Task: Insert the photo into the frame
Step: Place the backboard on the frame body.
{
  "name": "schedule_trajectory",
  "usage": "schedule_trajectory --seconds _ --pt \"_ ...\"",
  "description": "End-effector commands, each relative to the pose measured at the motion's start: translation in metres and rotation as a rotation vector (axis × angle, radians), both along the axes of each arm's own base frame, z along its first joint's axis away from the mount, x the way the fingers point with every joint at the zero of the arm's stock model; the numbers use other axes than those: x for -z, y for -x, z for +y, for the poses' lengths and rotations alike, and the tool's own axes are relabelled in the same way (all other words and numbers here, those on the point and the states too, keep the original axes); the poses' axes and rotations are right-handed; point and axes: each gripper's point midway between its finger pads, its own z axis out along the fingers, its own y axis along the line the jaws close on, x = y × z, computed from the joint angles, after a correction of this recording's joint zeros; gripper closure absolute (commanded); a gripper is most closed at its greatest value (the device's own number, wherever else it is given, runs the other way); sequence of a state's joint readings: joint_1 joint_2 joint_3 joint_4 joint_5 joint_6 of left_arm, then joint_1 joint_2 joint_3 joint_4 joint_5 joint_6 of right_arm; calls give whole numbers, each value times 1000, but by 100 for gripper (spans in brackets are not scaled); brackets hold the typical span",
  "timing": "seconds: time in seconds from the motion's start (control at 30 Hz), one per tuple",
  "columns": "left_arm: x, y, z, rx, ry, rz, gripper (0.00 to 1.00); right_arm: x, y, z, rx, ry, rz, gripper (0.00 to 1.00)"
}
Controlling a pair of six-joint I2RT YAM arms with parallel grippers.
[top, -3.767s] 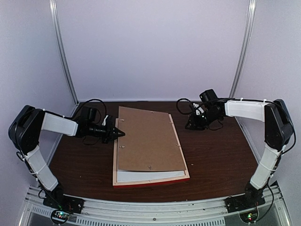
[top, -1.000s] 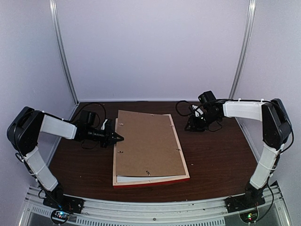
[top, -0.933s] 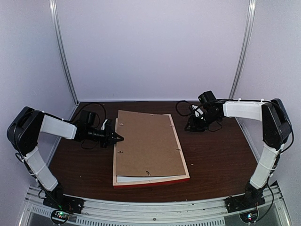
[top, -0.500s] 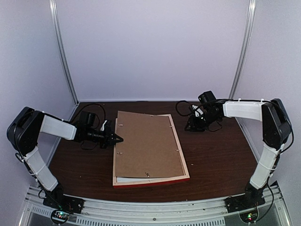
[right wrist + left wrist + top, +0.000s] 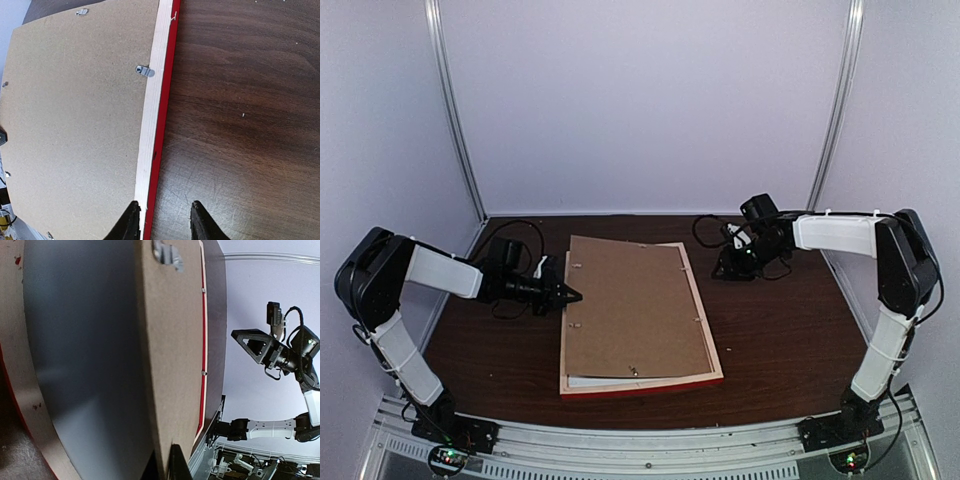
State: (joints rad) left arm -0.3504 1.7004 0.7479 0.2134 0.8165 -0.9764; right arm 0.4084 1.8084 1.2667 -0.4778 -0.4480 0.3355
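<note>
The frame (image 5: 642, 387) lies face down on the table, pale wood back up and red showing at its near edge. A brown backing board (image 5: 635, 305) covers its opening. My left gripper (image 5: 575, 296) is shut on the board's left edge. In the left wrist view the board (image 5: 172, 340) stands lifted off a grey surface, its edge pinched in my left gripper (image 5: 167, 456). My right gripper (image 5: 725, 270) hangs open over the table, just right of the frame. In the right wrist view the frame's rail (image 5: 156, 100) shows between my right gripper's fingers. The photo is hidden.
Small metal turn clips (image 5: 145, 71) sit along the frame's back. A narrow white strip (image 5: 620, 380) shows under the board's near end. Black cables (image 5: 715, 228) run along my right arm. Dark wooden table (image 5: 780, 330); white walls enclose three sides.
The backing board has slid nearer, narrowing the white strip. My left gripper moved nearer with it. The right gripper has barely moved.
</note>
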Motion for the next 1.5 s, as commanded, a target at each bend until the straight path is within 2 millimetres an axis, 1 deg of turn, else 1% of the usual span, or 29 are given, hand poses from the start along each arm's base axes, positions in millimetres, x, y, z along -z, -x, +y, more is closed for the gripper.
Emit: schedule_trajectory --seconds 0.0,0.3,0.67,0.9,1.07,1.17,1.3,1.47 --pt "42 12 12 -65 -95 113 100 10 3 8 -27 26 4 65" --pt "42 13 8 -87 -42 138 100 19 6 19 -48 36 13 64" --pt "52 14 4 -79 -51 155 100 41 10 32 -76 61 45 59" --pt "57 16 5 -74 -75 158 96 49 11 39 -93 64 61 57" --pt "63 19 5 -69 -96 165 91 51 14 43 -108 76 61 56" --pt "66 20 5 -66 -108 169 89 50 14 42 -107 100 53 54" --pt "69 21 5 -63 -127 167 88 42 12 38 -98 129 20 53" --pt "73 22 6 -61 -149 169 87 26 7 37 -98 177 -34 52"
